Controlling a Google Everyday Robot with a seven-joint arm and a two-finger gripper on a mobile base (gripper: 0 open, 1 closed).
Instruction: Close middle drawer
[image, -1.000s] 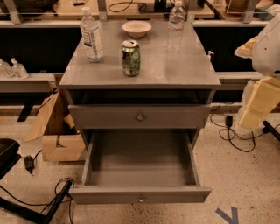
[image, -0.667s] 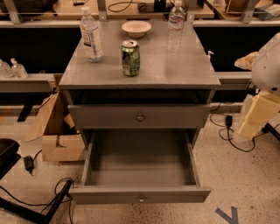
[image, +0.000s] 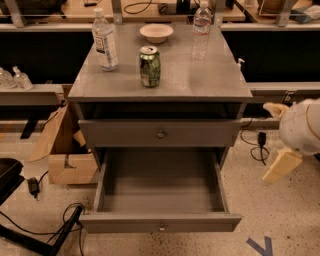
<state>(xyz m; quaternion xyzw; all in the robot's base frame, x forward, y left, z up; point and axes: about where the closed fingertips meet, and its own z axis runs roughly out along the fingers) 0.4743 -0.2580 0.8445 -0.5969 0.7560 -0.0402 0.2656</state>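
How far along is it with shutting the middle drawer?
Nothing looks done yet: the middle drawer is pulled far out of the cabinet, its empty box fully exposed. In hand: the gripper hangs to the right of the cabinet, apart from the drawer and touching nothing. Left to do: bring the gripper to the drawer's front panel and push it all the way in.

Two water bottles (image: 105, 40) (image: 201, 30), one green can (image: 150, 66), one bowl (image: 156, 32), two grey drawers (image: 160, 134) (image: 160, 222), one gripper (image: 282, 165) at right
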